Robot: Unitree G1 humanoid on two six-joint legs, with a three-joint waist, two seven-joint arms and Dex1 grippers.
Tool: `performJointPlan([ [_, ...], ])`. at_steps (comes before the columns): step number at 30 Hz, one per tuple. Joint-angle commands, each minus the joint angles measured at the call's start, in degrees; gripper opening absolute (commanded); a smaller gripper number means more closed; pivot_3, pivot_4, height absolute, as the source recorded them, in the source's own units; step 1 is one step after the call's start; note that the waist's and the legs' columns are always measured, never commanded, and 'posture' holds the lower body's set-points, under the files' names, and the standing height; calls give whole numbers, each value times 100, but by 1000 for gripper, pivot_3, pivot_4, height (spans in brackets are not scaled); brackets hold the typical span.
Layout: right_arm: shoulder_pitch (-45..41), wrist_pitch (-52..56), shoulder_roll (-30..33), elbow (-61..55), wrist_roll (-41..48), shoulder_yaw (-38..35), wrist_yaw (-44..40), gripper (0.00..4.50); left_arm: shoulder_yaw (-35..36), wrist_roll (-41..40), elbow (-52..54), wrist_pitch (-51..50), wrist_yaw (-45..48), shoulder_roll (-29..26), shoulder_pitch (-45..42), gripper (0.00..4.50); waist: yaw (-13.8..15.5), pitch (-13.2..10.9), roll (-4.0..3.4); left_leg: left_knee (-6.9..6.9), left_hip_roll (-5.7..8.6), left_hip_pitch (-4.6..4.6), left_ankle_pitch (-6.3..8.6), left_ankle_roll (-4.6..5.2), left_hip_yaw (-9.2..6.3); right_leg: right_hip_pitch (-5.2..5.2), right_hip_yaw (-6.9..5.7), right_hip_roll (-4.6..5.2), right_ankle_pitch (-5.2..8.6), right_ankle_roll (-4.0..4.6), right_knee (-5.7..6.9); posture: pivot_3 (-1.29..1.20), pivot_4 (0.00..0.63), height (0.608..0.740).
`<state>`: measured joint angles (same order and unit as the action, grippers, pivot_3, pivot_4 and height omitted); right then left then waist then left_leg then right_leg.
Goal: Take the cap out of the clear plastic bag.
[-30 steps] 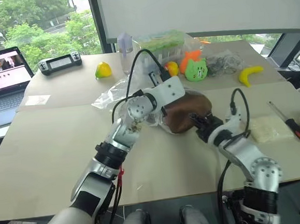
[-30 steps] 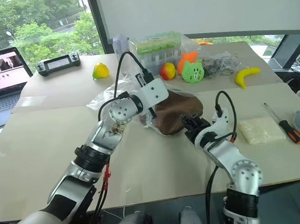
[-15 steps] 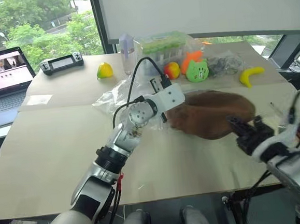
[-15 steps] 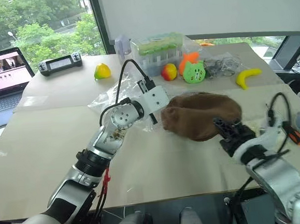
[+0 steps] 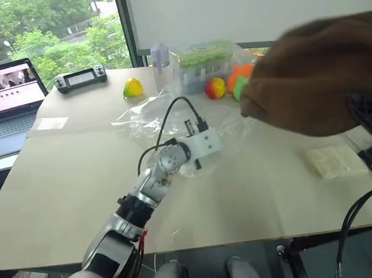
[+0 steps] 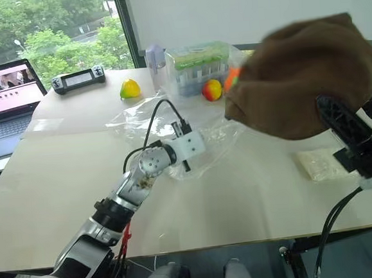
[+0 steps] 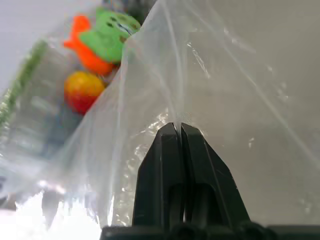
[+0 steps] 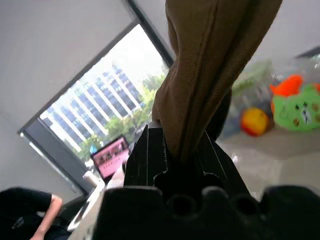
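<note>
Your right claw (image 8: 175,150) is clamped on a fold of the cap (image 6: 300,75), which hangs in the air, clear of the clear plastic bag (image 5: 171,117) and up to the right of it. Your left claw (image 7: 178,132) is closed tight, pinching the bag's film down near the tabletop (image 5: 67,180). Beyond the bag sit a red-and-yellow fruit (image 5: 215,88) and a green cartoon-face toy (image 7: 112,35), with a laptop (image 5: 5,95) far off to the bag's left.

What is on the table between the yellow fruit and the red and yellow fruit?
In the left eye view, a clear plastic bottle and a clear box with a green lid stand between the yellow fruit and the red and yellow fruit.
</note>
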<state>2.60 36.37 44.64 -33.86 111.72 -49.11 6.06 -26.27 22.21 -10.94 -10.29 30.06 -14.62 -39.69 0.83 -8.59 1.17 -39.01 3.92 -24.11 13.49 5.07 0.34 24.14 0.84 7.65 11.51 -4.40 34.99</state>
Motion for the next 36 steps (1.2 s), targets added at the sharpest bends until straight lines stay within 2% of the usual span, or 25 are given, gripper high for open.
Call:
performJointPlan([
  [1,-873,-72,-220,143,128,347,326,156,3,2,467,165,154,-132,141,0,14,0,-1,0,-3,-2,0,0,0,2,-1,2,0,0,0,0,150,739],
  [5,-1964,-232,-1142,551,128,1587,1230,156,5,27,602,127,219,-173,237,0,-38,5,-8,4,-7,-5,0,-1,5,11,5,2,-1,2,1,0,150,739],
  [9,-2571,-466,-1981,1390,128,2009,1455,156,40,58,714,53,240,-159,243,0,-8,6,-11,4,-8,-6,-1,-2,4,13,1,1,-3,5,4,0,150,739],
  [13,-2847,-512,-2295,2261,-546,2480,1211,156,67,68,866,-12,258,-197,321,0,-11,8,-15,5,6,-16,-1,-1,1,25,-4,6,-4,4,10,0,150,739],
  [16,-2880,-594,-2520,3187,-933,2427,997,156,96,85,1024,-76,308,-275,394,0,-23,8,-16,10,8,-13,-1,-3,1,23,-6,-2,-4,3,15,0,150,739],
  [20,-2728,-298,-2418,4070,-1455,2415,685,156,142,93,1161,-170,318,-333,457,0,-20,8,-23,10,10,-9,-5,-9,0,23,-9,-6,-4,4,13,0,150,739],
  [22,-2463,-83,-2356,4284,-1650,2418,468,1012,215,29,1158,-337,299,-293,482,0,-25,9,-24,11,10,-9,-5,-9,0,23,-9,-6,-4,4,14,0,150,739],
  [26,-1962,82,-2175,4223,-2157,2326,148,2219,260,1,1194,-393,292,-323,502,0,-37,9,-25,13,10,-9,-5,-8,1,22,-8,-8,-4,4,18,0,150,739],
  [29,-1497,473,-1690,3609,-2498,2355,-286,3358,304,-61,1165,-483,296,-268,507,0,-29,10,-38,10,10,-8,-5,-8,1,20,-6,-7,-4,3,13,0,150,739],
  [30,-1329,624,-1477,3316,-2500,2294,-359,3602,336,-94,1134,-504,303,-262,496,0,-30,10,-38,11,10,-7,-4,-7,1,20,-6,-7,-4,3,12,0,150,739],
  [32,-928,1007,-853,2638,-2671,2253,-458,4371,355,-117,1069,-491,318,-266,469,0,-27,12,-45,11,9,-6,-4,-7,1,19,-5,-7,-4,3,11,0,150,739],
  [33,-737,1200,-529,2351,-2808,2268,-430,4489,356,-129,1044,-485,334,-261,460,0,-24,13,-48,11,8,-4,-4,-7,1,17,-5,-8,-3,3,10,0,150,739],
  [36,285,2171,1160,1346,-3852,2566,-591,4489,398,-294,967,-533,447,-195,425,0,-9,18,-57,10,7,-5,-2,-4,1,12,-6,-3,-2,2,4,0,150,739],
])
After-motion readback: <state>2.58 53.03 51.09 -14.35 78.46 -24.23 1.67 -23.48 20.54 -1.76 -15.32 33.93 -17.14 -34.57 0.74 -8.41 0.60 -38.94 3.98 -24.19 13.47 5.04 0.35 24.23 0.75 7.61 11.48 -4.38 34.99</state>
